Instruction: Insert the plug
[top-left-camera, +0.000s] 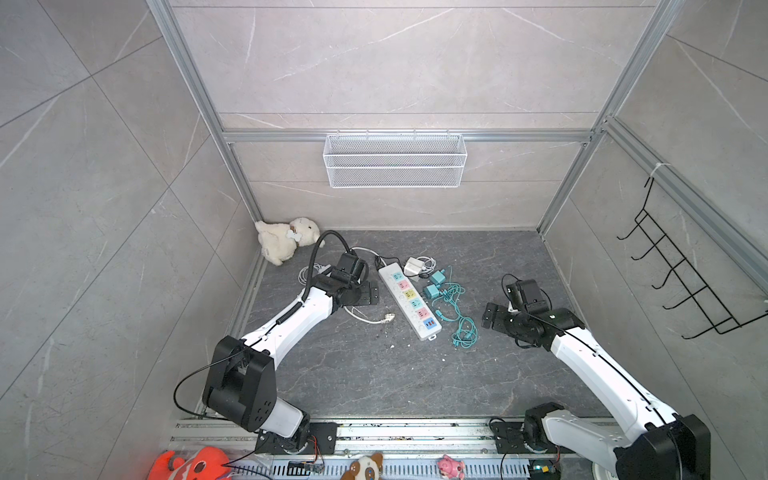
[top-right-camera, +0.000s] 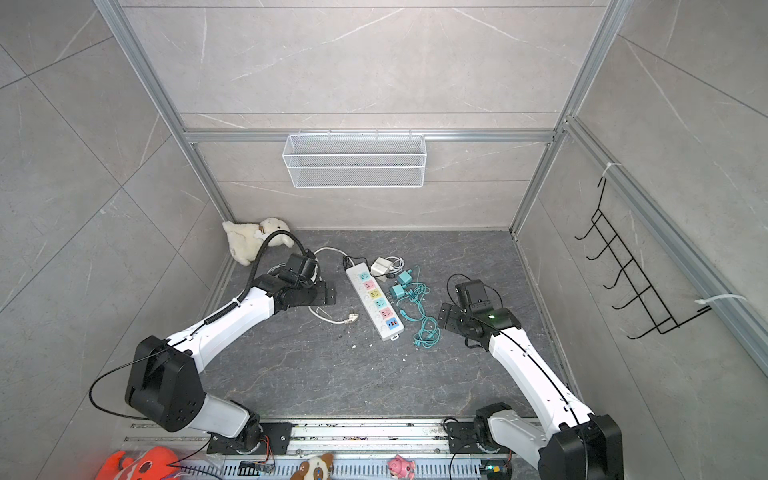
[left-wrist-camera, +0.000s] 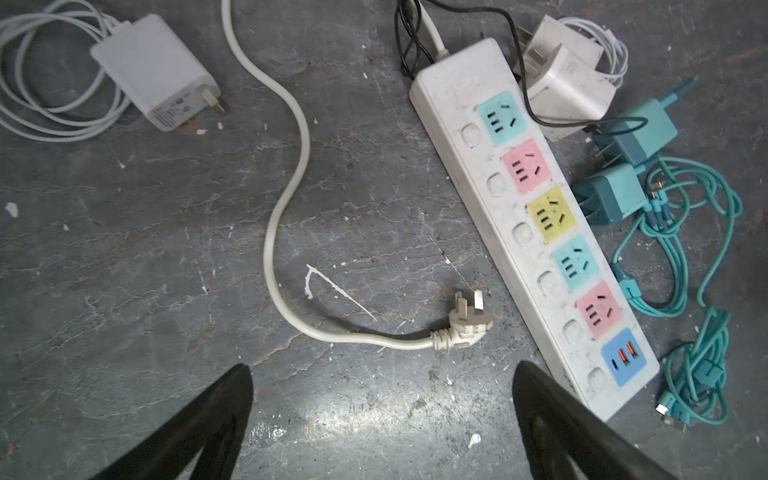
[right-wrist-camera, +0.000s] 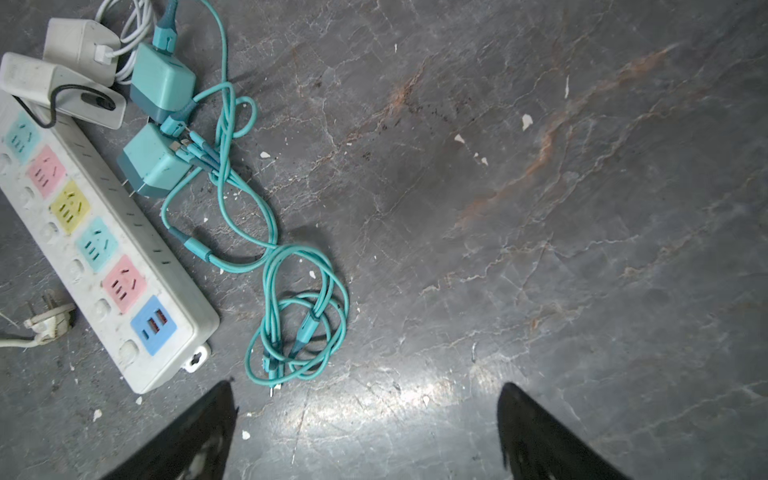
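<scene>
A white power strip (top-left-camera: 409, 301) (top-right-camera: 375, 301) with several coloured sockets lies diagonally mid-floor, all sockets empty (left-wrist-camera: 536, 224) (right-wrist-camera: 95, 249). Beside it on the right lie two teal plug adapters (top-left-camera: 432, 291) (left-wrist-camera: 611, 199) (right-wrist-camera: 156, 166) with tangled teal cables (right-wrist-camera: 291, 316). Two white plug adapters (left-wrist-camera: 565, 83) rest at the strip's far end. The strip's own three-pin plug (left-wrist-camera: 467, 322) lies loose on its left. My left gripper (top-left-camera: 372, 293) (top-right-camera: 328, 293) (left-wrist-camera: 382, 368) hangs open just left of the strip, empty. My right gripper (top-left-camera: 489, 316) (top-right-camera: 445, 314) (right-wrist-camera: 365, 385) is open and empty, right of the teal cables.
Another white charger (left-wrist-camera: 156, 72) with coiled cable lies on the floor under my left arm. A white plush dog (top-left-camera: 286, 239) sits in the back left corner. A wire basket (top-left-camera: 395, 160) hangs on the back wall, a black hook rack (top-left-camera: 681, 266) on the right wall.
</scene>
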